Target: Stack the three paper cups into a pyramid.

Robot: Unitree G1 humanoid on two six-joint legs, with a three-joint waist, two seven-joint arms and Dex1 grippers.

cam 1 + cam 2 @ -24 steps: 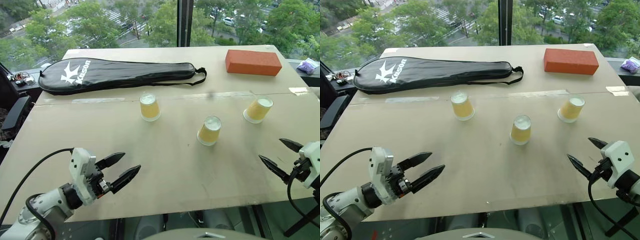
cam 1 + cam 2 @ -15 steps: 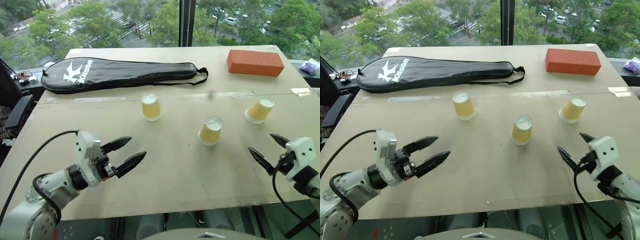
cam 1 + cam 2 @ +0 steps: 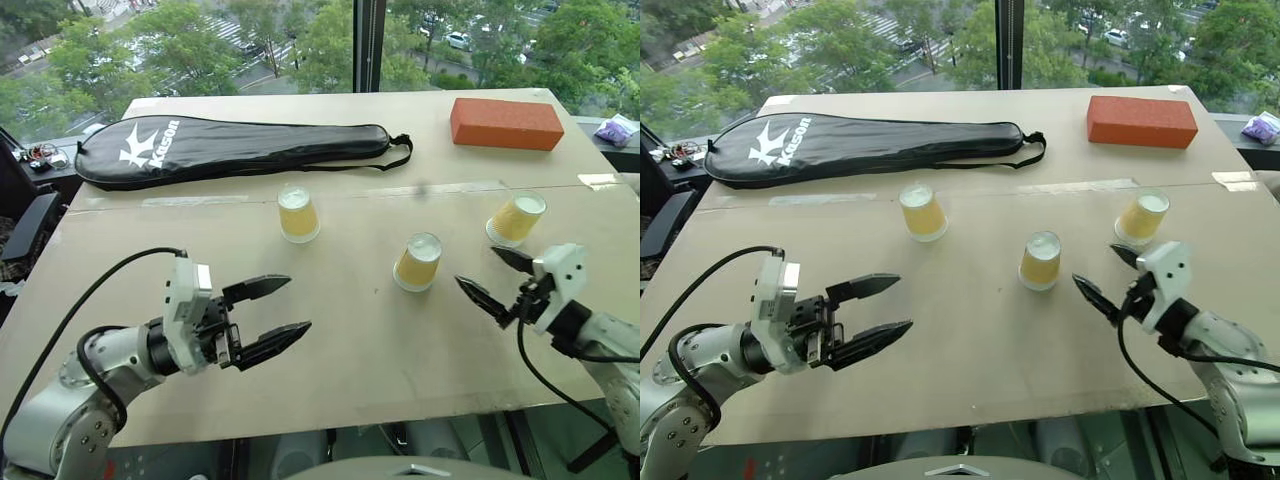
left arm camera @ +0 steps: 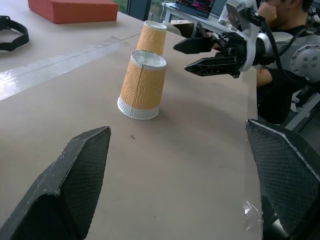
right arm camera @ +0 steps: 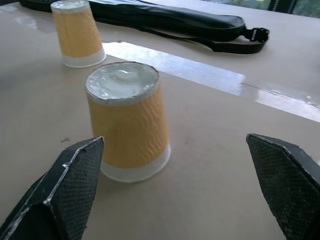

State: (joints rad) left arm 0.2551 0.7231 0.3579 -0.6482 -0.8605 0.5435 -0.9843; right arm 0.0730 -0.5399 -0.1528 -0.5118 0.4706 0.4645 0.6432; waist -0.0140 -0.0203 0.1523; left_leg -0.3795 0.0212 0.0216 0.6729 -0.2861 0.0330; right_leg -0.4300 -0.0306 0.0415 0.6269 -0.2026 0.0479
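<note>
Nearest the robot: left gripper point(image 3: 268, 316) hovers over the worktop point(image 3: 350, 350), fingers spread wide, empty. Right gripper point(image 3: 488, 279) also has its fingers apart, holding nothing, aimed at the middle cup point(image 3: 417, 262) and near it, not touching.

Three paper cups, all upside down, all apart on the worktop. Middle cup sits nearest the robot, roughly centre. Right cup point(image 3: 516, 219) stands just beyond the right gripper. Left cup point(image 3: 298, 213) is further back, well apart from the others.

Progress: nothing stacked yet, no base pair formed, no cup lifted. Whole pyramid left: two cups side by side, third on top. Likely step now is the reach for the middle cup.

Far side: black racket case point(image 3: 230, 150) and orange brick point(image 3: 506, 124), both clear of the cups. Nothing blocks the reach.
</note>
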